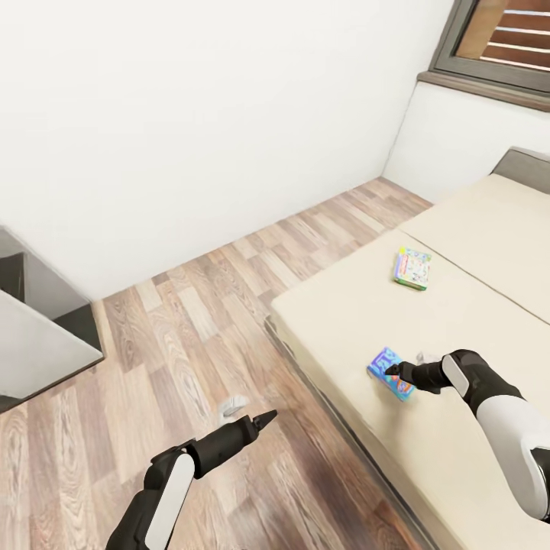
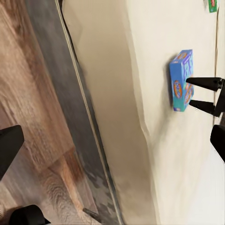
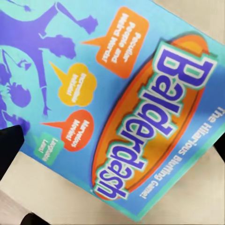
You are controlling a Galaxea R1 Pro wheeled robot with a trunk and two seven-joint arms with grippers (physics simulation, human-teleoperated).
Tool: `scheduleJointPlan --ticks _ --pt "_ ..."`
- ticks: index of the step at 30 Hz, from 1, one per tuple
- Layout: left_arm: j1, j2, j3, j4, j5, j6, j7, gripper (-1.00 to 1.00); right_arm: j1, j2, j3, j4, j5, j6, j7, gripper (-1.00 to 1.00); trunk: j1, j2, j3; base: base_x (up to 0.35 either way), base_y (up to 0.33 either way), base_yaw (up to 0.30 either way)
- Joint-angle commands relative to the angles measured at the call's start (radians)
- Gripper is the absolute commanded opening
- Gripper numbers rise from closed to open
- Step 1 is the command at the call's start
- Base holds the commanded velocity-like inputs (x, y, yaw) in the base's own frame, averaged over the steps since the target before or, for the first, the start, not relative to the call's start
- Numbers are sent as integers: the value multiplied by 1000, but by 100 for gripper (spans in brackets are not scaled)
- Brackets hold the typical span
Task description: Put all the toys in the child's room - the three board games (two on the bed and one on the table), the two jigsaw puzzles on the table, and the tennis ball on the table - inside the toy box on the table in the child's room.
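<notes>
Right pincer (image 2: 202, 95), fingers parted, at the blue Balderdash box (image 1: 390, 372) on the bed (image 1: 458, 443); left pincer (image 1: 263, 418) over floor, state unclear.

both arms share one build: glossy white shells over black joints and black wrist sections, each tapering forward. the left gripper (image 1: 267, 417) ends in slim black pointed fingers. the right gripper (image 1: 391, 370) is black too, and from the left wrist camera its two fingers (image 2: 205, 83) show as thin, straight, sharply tapered prongs.
</notes>
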Motion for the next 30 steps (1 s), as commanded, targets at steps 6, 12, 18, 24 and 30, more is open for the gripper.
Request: scheduleJointPlan --ticks 6,12,18,24,30 --pt "0 -1 1 0 4 7 0 100 0 0 -6 -1 1 5 5 100 0 0 -1 0 0 290" --pt "-1 -1 1 0 4 7 0 100 0 -1 -6 -1 1 5 6 100 0 0 -1 0 0 293" --pt "-1 -1 1 0 4 7 0 100 0 0 -6 -1 1 5 6 100 0 0 -1 0 0 294" --pt "0 -1 1 0 4 7 0 100 0 -1 -6 -2 1 5 7 100 0 0 -1 0 0 261" --pt "-1 -1 1 0 4 7 0 100 0 -1 -6 -2 1 5 7 100 0 0 -1 0 0 128"
